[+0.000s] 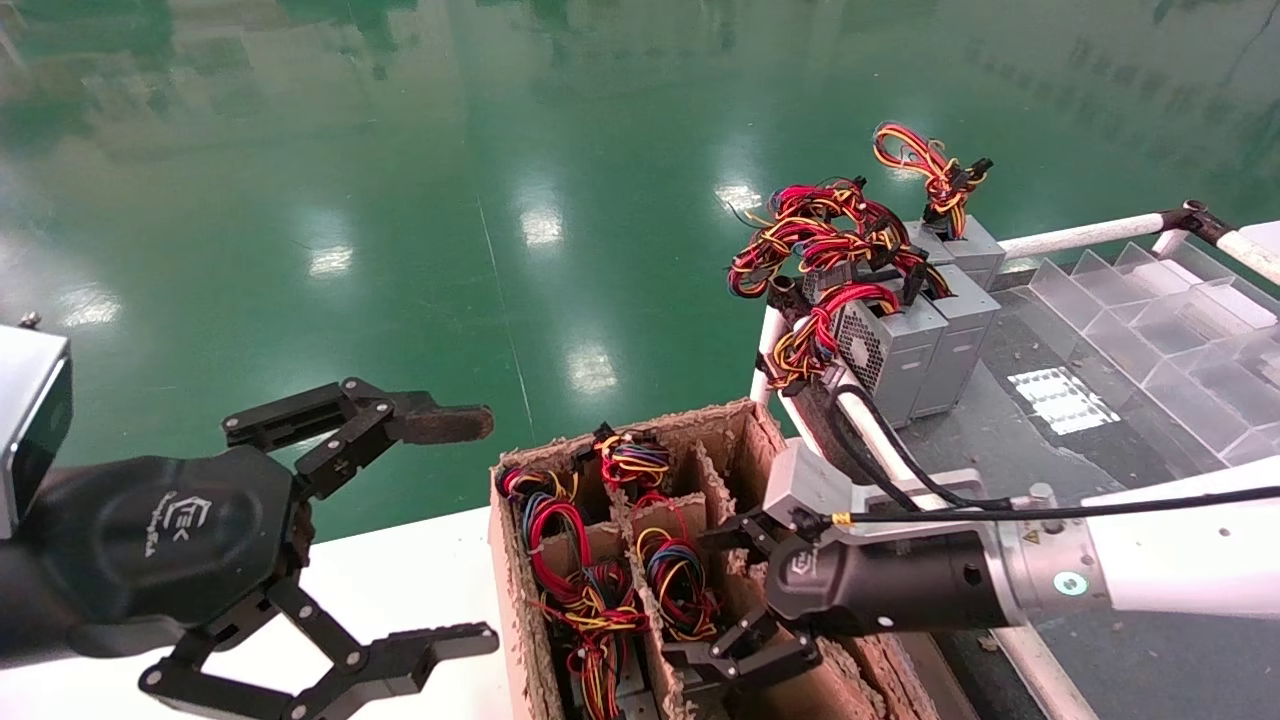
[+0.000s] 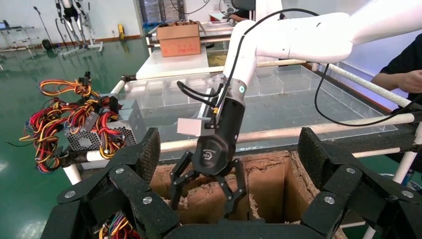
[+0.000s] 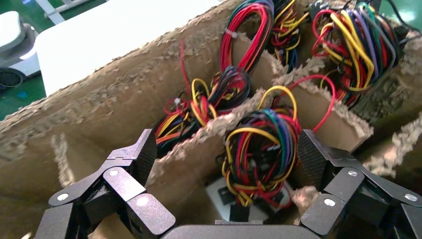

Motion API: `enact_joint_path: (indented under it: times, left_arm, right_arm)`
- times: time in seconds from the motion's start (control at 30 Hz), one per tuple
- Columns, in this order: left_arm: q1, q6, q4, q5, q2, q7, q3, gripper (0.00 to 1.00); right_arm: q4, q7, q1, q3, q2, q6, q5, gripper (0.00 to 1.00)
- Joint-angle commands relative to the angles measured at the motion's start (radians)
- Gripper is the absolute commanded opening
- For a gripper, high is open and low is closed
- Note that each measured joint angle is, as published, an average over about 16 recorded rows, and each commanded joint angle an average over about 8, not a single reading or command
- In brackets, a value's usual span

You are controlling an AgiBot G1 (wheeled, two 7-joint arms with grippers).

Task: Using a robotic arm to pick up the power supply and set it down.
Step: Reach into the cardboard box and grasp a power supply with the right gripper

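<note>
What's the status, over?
Right gripper open over the box, fingers straddling a power supply's wires. Left gripper open, parked beside. Cardboard dividers crowd it.

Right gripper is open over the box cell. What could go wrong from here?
1. The open right gripper straddles the power supply's wire bundle; closing may pinch wires, not the casing.
2. Its fingers sit near the frayed cardboard divider and could snag it.
3. Neighbouring wire bundles could tangle on lift.
</note>
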Motion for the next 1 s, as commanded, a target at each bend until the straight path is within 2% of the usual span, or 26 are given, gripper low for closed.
enact_joint_path:
  times: [0.03, 0.17, 1.0]
  left_arm:
    - [0.000, 0.000, 0.000, 0.000, 0.000, 0.000, 0.000, 1.00]
    - [0.000, 0.000, 0.000, 0.000, 0.000, 0.000, 0.000, 1.00]
    - [0.000, 0.000, 0.000, -0.001, 0.000, 0.000, 0.001, 1.00]
  right_arm:
    - [-0.019, -0.012, 0.002, -0.002, -0.014, 0.004, -0.003, 0.50]
    - [-0.055, -0.040, 0.007, -0.005, -0.034, 0.009, -0.008, 0.01]
    - [-0.290, -0.257, 0.039, -0.011, -0.107, 0.029, -0.035, 0.00]
